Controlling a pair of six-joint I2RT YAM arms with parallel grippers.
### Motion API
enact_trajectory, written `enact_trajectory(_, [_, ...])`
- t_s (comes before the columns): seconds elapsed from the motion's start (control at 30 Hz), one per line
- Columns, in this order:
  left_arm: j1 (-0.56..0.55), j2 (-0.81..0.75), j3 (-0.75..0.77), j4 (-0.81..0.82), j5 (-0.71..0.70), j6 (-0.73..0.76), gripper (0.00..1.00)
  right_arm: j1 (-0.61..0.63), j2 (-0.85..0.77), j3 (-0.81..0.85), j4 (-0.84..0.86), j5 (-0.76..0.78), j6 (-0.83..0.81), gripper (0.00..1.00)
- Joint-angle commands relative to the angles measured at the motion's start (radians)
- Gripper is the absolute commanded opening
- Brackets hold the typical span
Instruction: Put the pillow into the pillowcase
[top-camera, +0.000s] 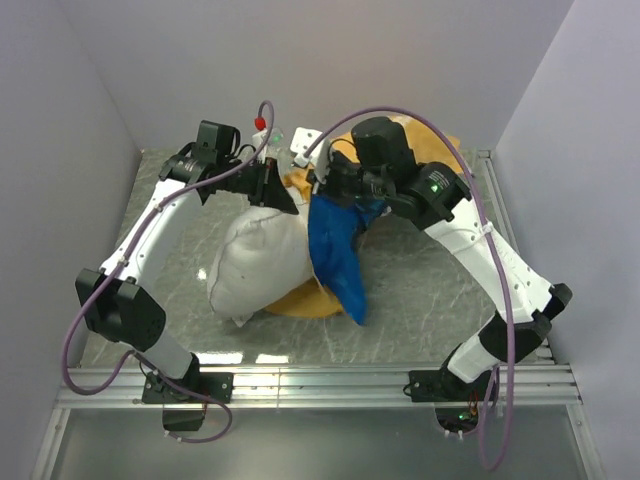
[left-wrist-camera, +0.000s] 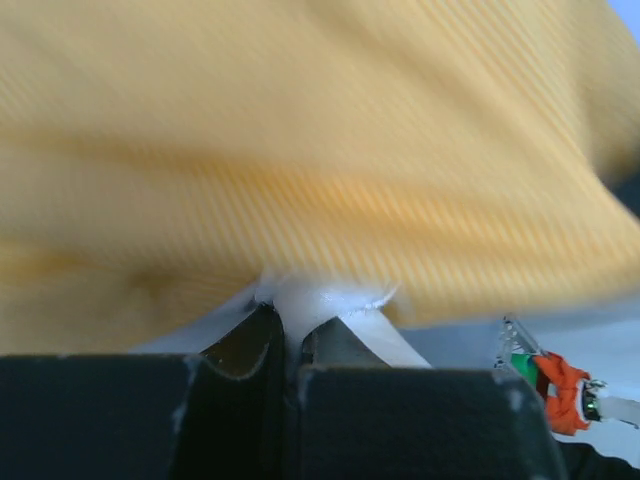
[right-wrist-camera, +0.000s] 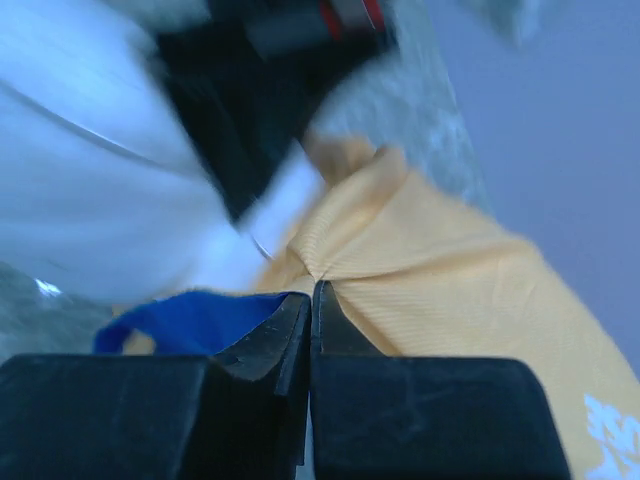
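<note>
**Worktop** (top-camera: 420, 290): grey marbled surface, walled on three sides. Both arms are bolted at its near edge and reach toward the middle of the far half.

**Pillow** (top-camera: 258, 262): plump, white, left of centre on the worktop.
- Its long axis runs from the near left up to the far right.
- The lower right part lies over orange cloth.
- The right flank touches the blue cloth.
- In the right wrist view it is a blurred white mass at upper left (right-wrist-camera: 90, 180).

**Pillowcase** (top-camera: 335, 250): crumpled, just right of the pillow.
- A blue panel hangs in a long fold down the middle of the top view.
- An orange part shows under the pillow's near edge, and another behind the right arm at the far side.
- Orange ribbed cloth fills most of the left wrist view (left-wrist-camera: 300, 150).
- The right wrist view shows orange cloth with white print at its lower right corner (right-wrist-camera: 430, 270), and a blue edge to the left.

**Left gripper** (top-camera: 272, 188): at the pillow's far upper corner. It is closed (left-wrist-camera: 290, 315), with a tuft of white fabric pinched between the fingertips. The fabric appears to be the pillow.

**Right gripper** (top-camera: 322, 188): just beside the left one, at the top of the blue panel. The fingers are pressed together (right-wrist-camera: 312, 292) where blue and orange cloth meet. The orange cloth puckers at the tips, so it grips the pillowcase edge.

**Cables** (top-camera: 70, 340): purple, one looped along each arm.
</note>
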Motion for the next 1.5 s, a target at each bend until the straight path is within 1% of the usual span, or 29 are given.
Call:
enact_trajectory(0.0, [-0.012,-0.039,0.0,0.259,0.11,-0.121,0.01,0.127,0.002,0.189,0.012,-0.209,0.118,0.0])
enact_trajectory(0.07, [-0.012,-0.061,-0.014,0.28,0.109,-0.138,0.01,0.126,0.009,0.143,0.033,-0.197,0.117,0.0])
enact_trajectory(0.1, [-0.012,-0.067,-0.028,0.28,0.106,-0.143,0.01,0.12,0.001,0.062,0.047,-0.192,0.096,0.0])
enact_trajectory(0.2, [-0.012,-0.099,-0.073,0.287,0.106,-0.149,0.01,0.101,-0.049,-0.085,0.127,-0.197,0.106,0.0])
enact_trajectory(0.27, [-0.012,-0.116,-0.098,0.271,0.103,-0.134,0.0,0.103,-0.063,-0.106,0.124,-0.217,0.135,0.0])
enact_trajectory(0.3, [-0.01,-0.115,-0.109,0.254,0.089,-0.096,0.01,0.103,-0.063,-0.112,0.119,-0.243,0.179,0.0])
enact_trajectory(0.33, [-0.009,-0.107,-0.109,0.208,0.084,-0.076,0.01,0.101,-0.076,-0.121,0.11,-0.245,0.193,0.01])
enact_trajectory(0.37, [-0.009,-0.104,-0.109,0.191,0.081,-0.059,0.01,0.103,-0.091,-0.135,0.11,-0.231,0.197,0.07])
enact_trajectory(0.4, [-0.007,-0.101,-0.107,0.173,0.072,-0.025,0.0,0.101,-0.109,-0.171,0.115,-0.159,0.192,0.23])
enact_trajectory(0.43, [-0.007,-0.101,-0.107,0.159,0.063,-0.008,0.0,0.095,-0.155,-0.19,0.121,-0.104,0.183,0.33])
enact_trajectory(0.5, [-0.007,-0.107,-0.109,0.12,0.046,0.039,0.0,0.031,-0.219,-0.21,0.096,-0.036,0.149,0.51])
enact_trajectory(0.53, [-0.007,-0.108,-0.109,0.12,0.04,0.053,0.0,-0.006,-0.232,-0.201,0.072,-0.033,0.149,0.54])
enact_trajectory(0.57, [-0.007,-0.107,-0.107,0.105,0.028,0.062,0.0,-0.097,-0.244,-0.187,0.046,-0.031,0.126,0.56])
enact_trajectory(0.63, [-0.007,-0.098,-0.095,0.079,0.011,0.11,0.0,-0.188,-0.258,-0.146,-0.052,-0.018,0.08,0.57])
enact_trajectory(0.67, [-0.007,-0.095,-0.08,0.056,0.002,0.146,0.0,-0.23,-0.266,-0.146,-0.08,-0.004,0.024,0.55])
enact_trajectory(0.7, [-0.007,-0.087,-0.072,0.053,-0.003,0.15,0.0,-0.317,-0.284,-0.164,-0.121,-0.002,-0.003,0.53])
enact_trajectory(0.8, [-0.007,-0.075,-0.058,0.05,-0.006,0.154,0.0,-0.432,-0.322,-0.227,-0.189,-0.013,-0.081,0.47])
enact_trajectory(0.87, [-0.007,-0.07,-0.052,0.05,-0.011,0.165,0.0,-0.466,-0.341,-0.285,-0.178,0.011,-0.09,0.45])
enact_trajectory(0.93, [-0.007,-0.069,-0.051,0.047,-0.012,0.173,0.01,-0.517,-0.346,-0.317,-0.123,0.042,-0.063,0.44])
enact_trajectory(1.0, [-0.01,-0.078,-0.054,0.045,-0.021,0.193,0.01,-0.563,-0.302,-0.31,-0.097,0.016,-0.026,0.43])
enact_trajectory(1.03, [-0.01,-0.082,-0.057,0.047,-0.028,0.199,0.0,-0.619,-0.277,-0.292,-0.103,-0.005,-0.002,0.43])
enact_trajectory(1.07, [-0.015,-0.085,-0.061,0.05,-0.034,0.213,0.0,-0.642,-0.248,-0.24,-0.115,-0.075,0.052,0.43])
enact_trajectory(1.13, [-0.018,-0.099,-0.063,0.036,-0.054,0.236,0.01,-0.717,-0.156,-0.181,-0.158,-0.151,0.139,0.44])
enact_trajectory(1.17, [-0.024,-0.104,-0.071,0.034,-0.06,0.251,0.01,-0.739,-0.125,-0.125,-0.175,-0.192,0.167,0.45])
enact_trajectory(1.2, [-0.027,-0.114,-0.074,0.03,-0.07,0.262,0.01,-0.758,-0.072,-0.098,-0.206,-0.284,0.195,0.47])
enact_trajectory(1.27, [-0.033,-0.125,-0.087,0.027,-0.081,0.279,0.0,-0.797,-0.025,-0.034,-0.252,-0.375,0.253,0.5])
enact_trajectory(1.3, [-0.035,-0.134,-0.092,0.027,-0.086,0.283,0.0,-0.801,0.007,-0.022,-0.285,-0.443,0.273,0.5])
enact_trajectory(1.4, [-0.038,-0.148,-0.101,0.031,-0.097,0.289,0.01,-0.799,0.05,-0.025,-0.33,-0.497,0.324,0.52])
enact_trajectory(1.47, [-0.038,-0.148,-0.1,0.03,-0.098,0.296,0.01,-0.798,0.081,-0.037,-0.39,-0.508,0.303,0.49])
